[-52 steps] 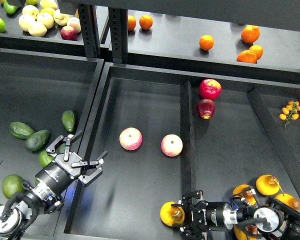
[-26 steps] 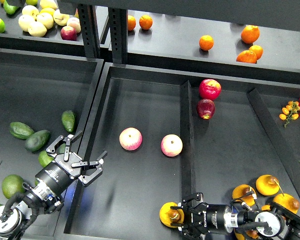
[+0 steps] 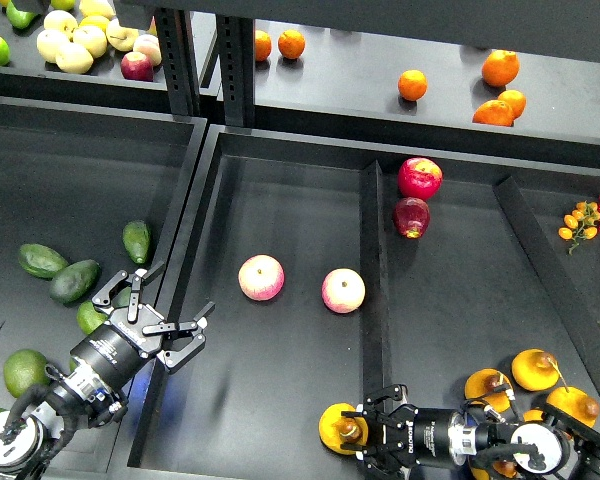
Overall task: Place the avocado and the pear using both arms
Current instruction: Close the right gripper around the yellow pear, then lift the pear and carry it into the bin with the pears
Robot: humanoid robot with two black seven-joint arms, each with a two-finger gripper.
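Meanwhile, the right gripper (image 3: pixel 352 437) is drawing back toward the near right corner, its arm sitting higher than a second ago, while its jaws are closing around the pear (image 3: pixel 338 427), which is resting near the front edge of the middle tray (image 3: pixel 280 200); whether the fruit is lifted or merely pinned cannot be told. The left gripper (image 3: pixel 158 310) is holding exactly where it was, its fingers spread wide and empty, hovering over the wall between the left bin (image 3: pixel 80 170) and the middle tray, with the nearest avocado (image 3: pixel 75 281) lying untouched just beyond it toward the left edge. By this reading, the pear is in hand and the avocado pick is not begun. Two pink-and-yellow apples (image 3: pixel 261 277) are sitting mid-tray, red apples (image 3: pixel 420 178) beyond the divider, oranges (image 3: pixel 412 85) on the dark shelf along the far edge.
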